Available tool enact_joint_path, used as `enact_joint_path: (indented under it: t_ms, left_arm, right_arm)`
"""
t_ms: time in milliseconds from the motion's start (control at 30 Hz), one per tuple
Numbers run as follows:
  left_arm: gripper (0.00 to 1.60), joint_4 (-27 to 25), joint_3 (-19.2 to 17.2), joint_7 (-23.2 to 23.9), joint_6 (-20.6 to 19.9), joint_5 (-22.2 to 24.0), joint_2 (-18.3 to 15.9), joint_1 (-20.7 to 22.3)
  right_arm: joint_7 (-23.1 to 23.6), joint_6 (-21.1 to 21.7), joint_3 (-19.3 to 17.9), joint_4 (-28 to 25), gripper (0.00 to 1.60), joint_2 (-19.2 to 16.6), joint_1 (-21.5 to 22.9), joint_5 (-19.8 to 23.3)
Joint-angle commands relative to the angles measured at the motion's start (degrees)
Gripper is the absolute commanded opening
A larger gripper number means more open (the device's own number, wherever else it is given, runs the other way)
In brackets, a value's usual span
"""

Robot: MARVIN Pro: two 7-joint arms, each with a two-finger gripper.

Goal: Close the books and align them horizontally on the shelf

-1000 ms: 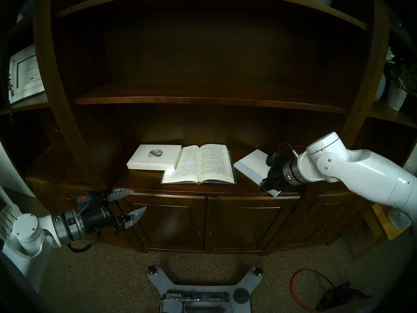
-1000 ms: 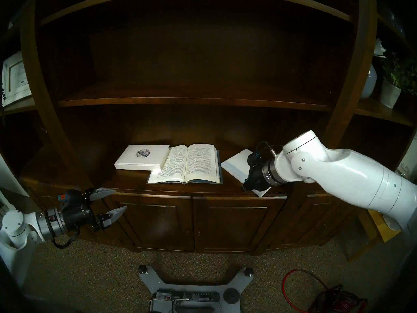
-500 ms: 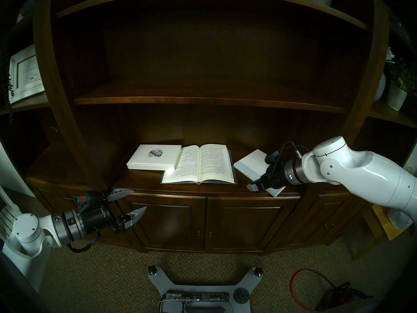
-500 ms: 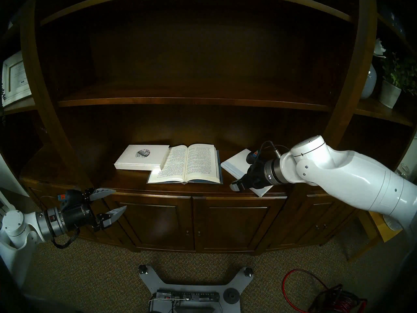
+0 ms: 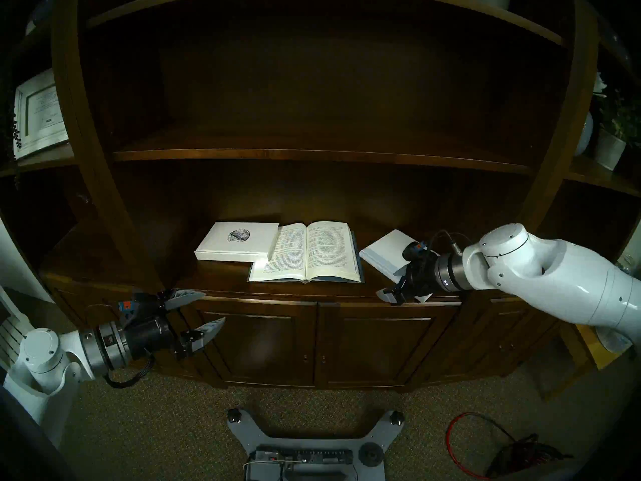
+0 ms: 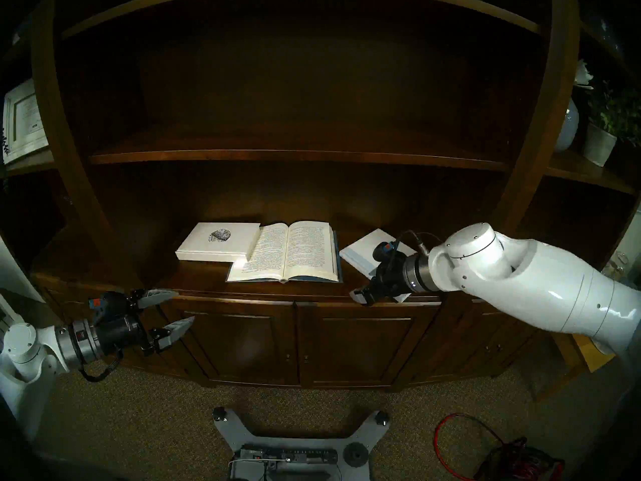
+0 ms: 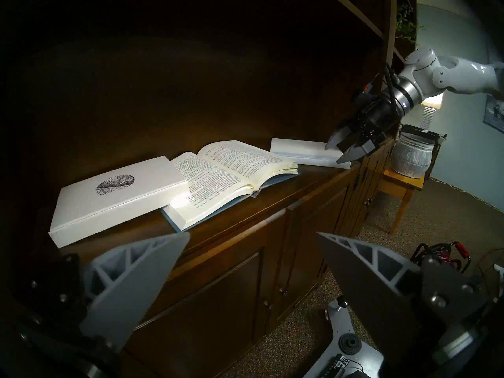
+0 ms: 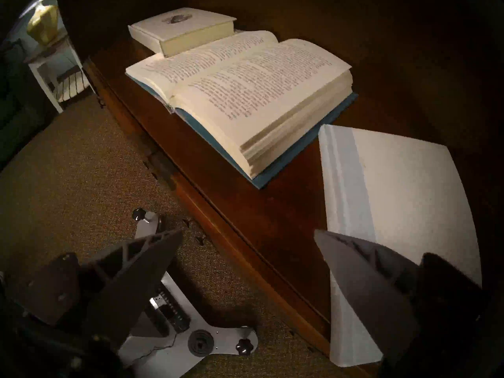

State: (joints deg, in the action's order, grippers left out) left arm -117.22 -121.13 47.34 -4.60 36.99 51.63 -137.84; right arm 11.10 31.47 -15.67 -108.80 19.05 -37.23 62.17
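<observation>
The plain white closed hardcover with a pale blue-grey spine strip lies askew at the right end of the deep dark-brown wooden ledge, under the right gripper, whose jaws now gape wide and empty, one finger over its cover; a second ago they were shut. Three books share the ledge: this one, the open blue hardcover left of it, and the closed white speckled-oval one farther left. The left gripper hangs open, holding nothing, before the ledge's front.

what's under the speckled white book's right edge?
The speckled white book lies closed, its right edge resting on the open blue book's left page; printed text shows beside it. The rest sits on the shelf. Whatever text lies beneath the overlap is covered.
</observation>
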Motion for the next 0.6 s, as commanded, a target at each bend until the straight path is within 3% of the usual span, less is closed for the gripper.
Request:
enact_joint_path:
  t_ms: [0,267,333,567]
  left_arm:
    - [1.60,-1.0,-0.6,0.1,0.3,0.4,0.1,0.4]
    - [1.60,-1.0,-0.6,0.1,0.3,0.4,0.1,0.4]
    - [1.60,-0.9,-0.6,0.1,0.3,0.4,0.1,0.4]
    - [1.60,-0.9,-0.6,0.1,0.3,0.4,0.0,0.4]
  right_arm:
    - [1.9,-2.7,-0.6,-0.1,1.60,1.2,1.2,-2.5]
    - [1.8,-3.4,0.0,2.4,1.60,4.6,1.5,-4.8]
    - [-0.4,-3.3,0.3,3.2,1.60,6.4,1.4,-6.3]
    - [0.1,-2.7,-0.1,7.4,1.60,11.1,2.6,-6.2]
